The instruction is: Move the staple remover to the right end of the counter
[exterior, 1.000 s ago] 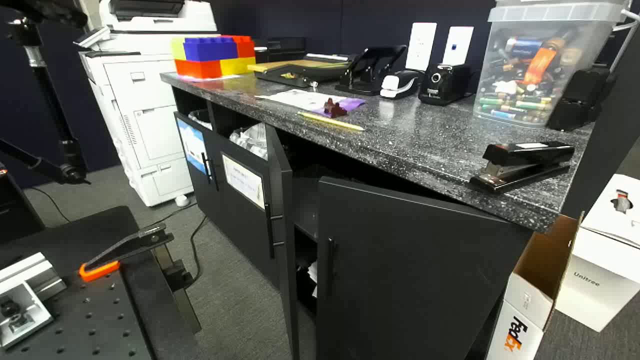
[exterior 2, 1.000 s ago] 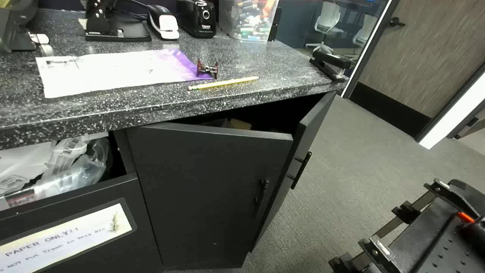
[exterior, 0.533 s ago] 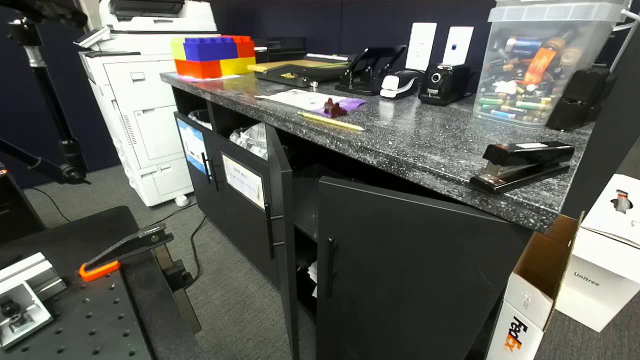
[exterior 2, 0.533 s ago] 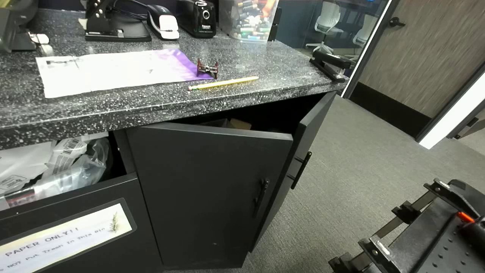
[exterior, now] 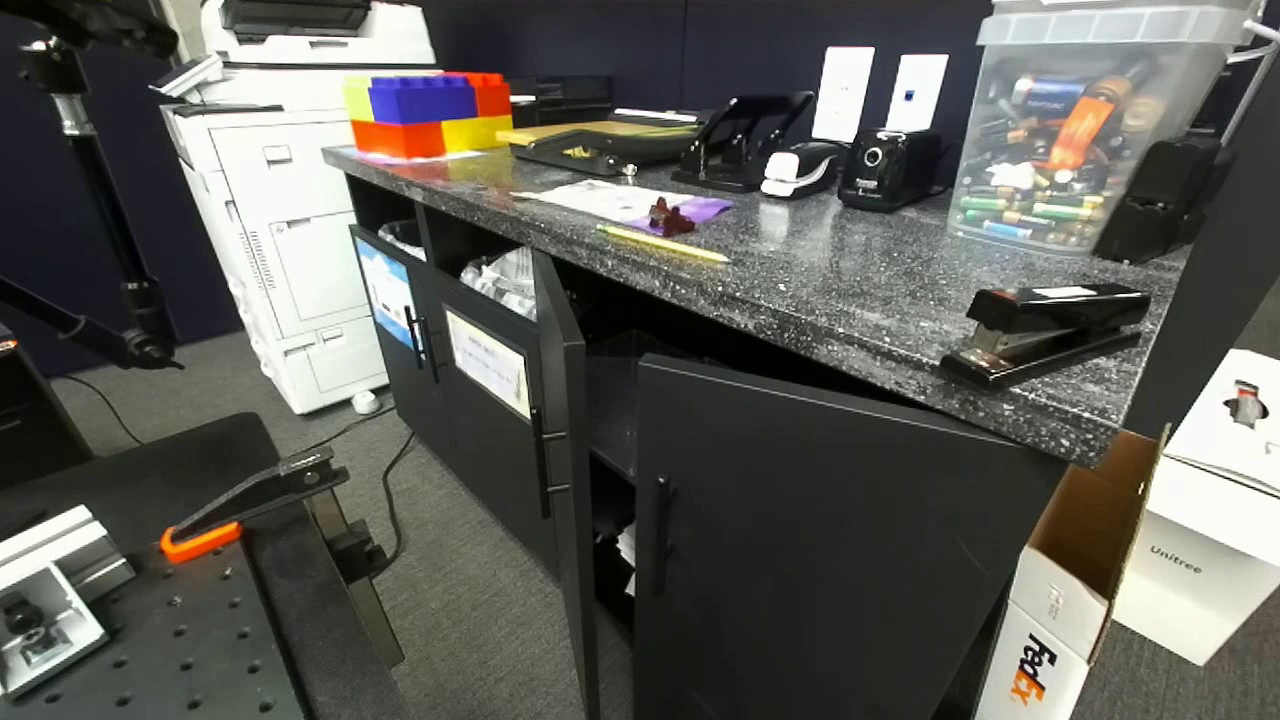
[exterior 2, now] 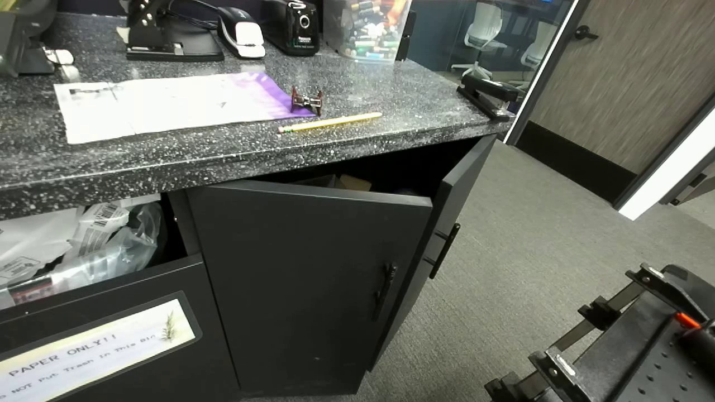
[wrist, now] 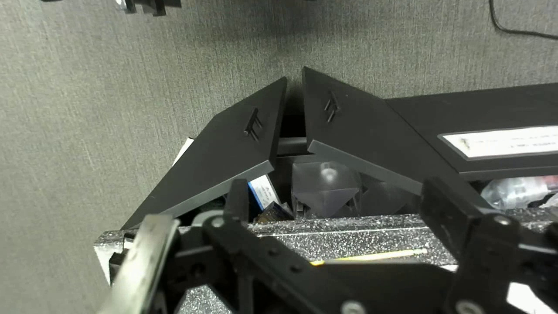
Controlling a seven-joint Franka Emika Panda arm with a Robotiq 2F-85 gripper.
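Note:
The staple remover (exterior: 671,217) is a tiny dark reddish-purple tool. It sits on the purple end of a white sheet near the front of the counter (exterior: 840,270). It also shows in an exterior view (exterior 2: 306,103) just behind a yellow pencil, with the speckled counter (exterior 2: 357,84) around it. My gripper (wrist: 339,192) shows only in the wrist view. Its two black fingers are wide apart with nothing between them, above the counter's front edge (wrist: 331,237). The staple remover cannot be seen in the wrist view; the gripper body covers part of the counter there.
The pencil (exterior 2: 329,122) lies in front of the staple remover. A black stapler (exterior: 1050,330) stands at the counter's right end, with a clear battery tub (exterior: 1080,140) behind. A sharpener (exterior: 888,170) and hole punch (exterior: 740,140) line the back. Two cabinet doors (exterior: 820,520) stand ajar below.

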